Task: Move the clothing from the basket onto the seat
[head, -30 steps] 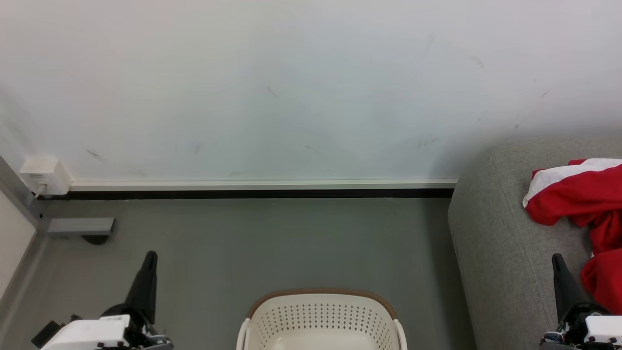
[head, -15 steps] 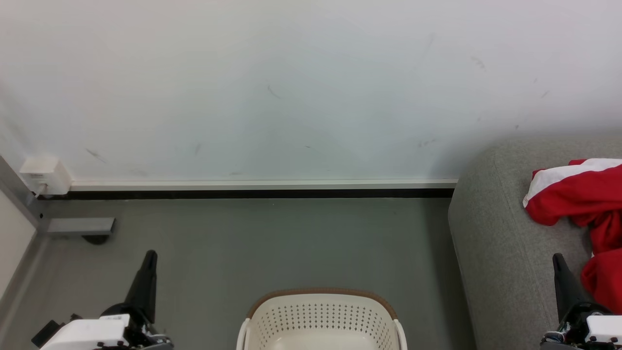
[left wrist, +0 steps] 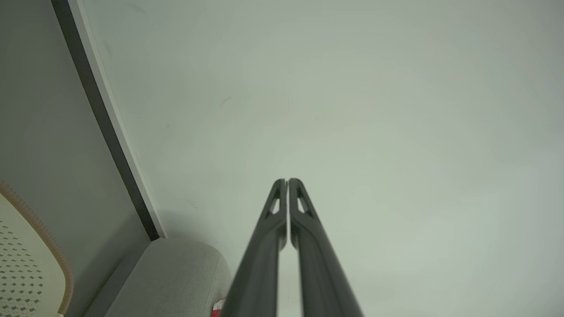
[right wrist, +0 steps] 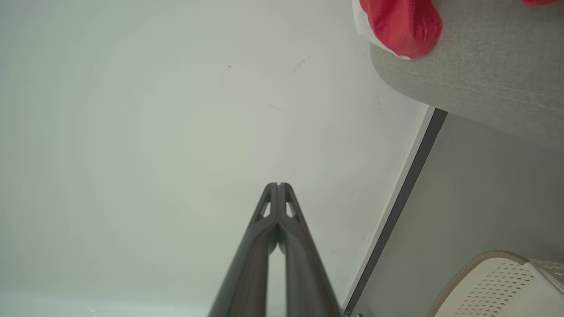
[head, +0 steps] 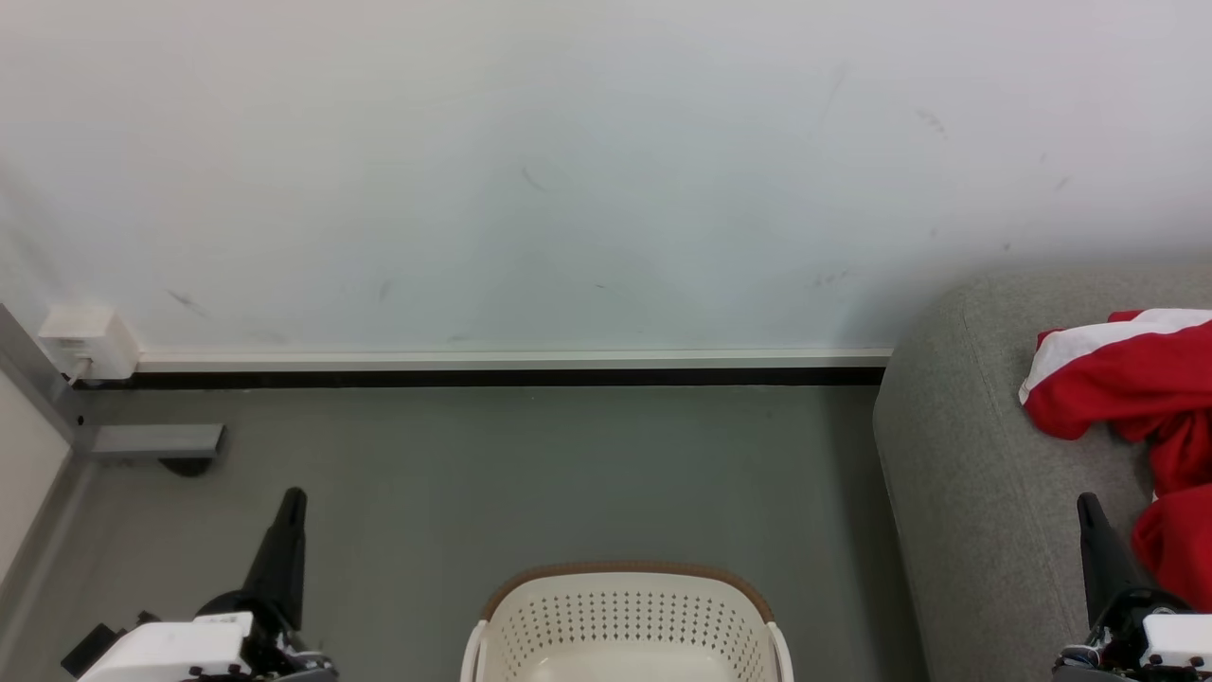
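Grey floor [head: 530, 474] carries the basket [head: 625, 611] between the clenched left hand [head: 294, 496] and clenched right hand [head: 1085, 501], clothing [head: 1117, 388] on the seat [head: 956, 474].

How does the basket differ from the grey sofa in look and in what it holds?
The basket is cream-white plastic with rows of holes and a brown rim; the sofa is plain light grey fabric. The sofa bears red and white clothing; the part of the basket that shows has none. The sofa looks much bigger than the basket. Both stand on the grey floor.
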You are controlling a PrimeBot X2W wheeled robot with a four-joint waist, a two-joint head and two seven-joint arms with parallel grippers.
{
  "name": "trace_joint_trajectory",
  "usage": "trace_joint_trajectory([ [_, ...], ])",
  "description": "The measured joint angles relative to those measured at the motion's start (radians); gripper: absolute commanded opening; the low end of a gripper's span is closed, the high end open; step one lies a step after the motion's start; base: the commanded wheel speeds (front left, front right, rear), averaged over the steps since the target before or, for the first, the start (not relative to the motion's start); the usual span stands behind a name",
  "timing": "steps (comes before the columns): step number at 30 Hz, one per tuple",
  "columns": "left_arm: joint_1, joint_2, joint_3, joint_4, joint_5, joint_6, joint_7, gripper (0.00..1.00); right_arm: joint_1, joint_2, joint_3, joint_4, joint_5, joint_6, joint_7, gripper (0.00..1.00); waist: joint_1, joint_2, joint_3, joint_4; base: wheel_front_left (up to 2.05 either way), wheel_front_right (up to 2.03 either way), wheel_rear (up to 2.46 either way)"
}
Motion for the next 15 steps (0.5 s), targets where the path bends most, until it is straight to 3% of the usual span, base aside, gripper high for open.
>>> trace_joint_trajectory([
  [15, 0.0, 0.0, 0.0, 0.0, 0.0, 0.0, 0.0, 0.0, 0.0, -0.007, 0.012, -0.001, 0.011, 0.0, -0.007, 0.0, 0.0, 0.0, 0.0, 0.0, 0.0, 0.0, 0.0],
])
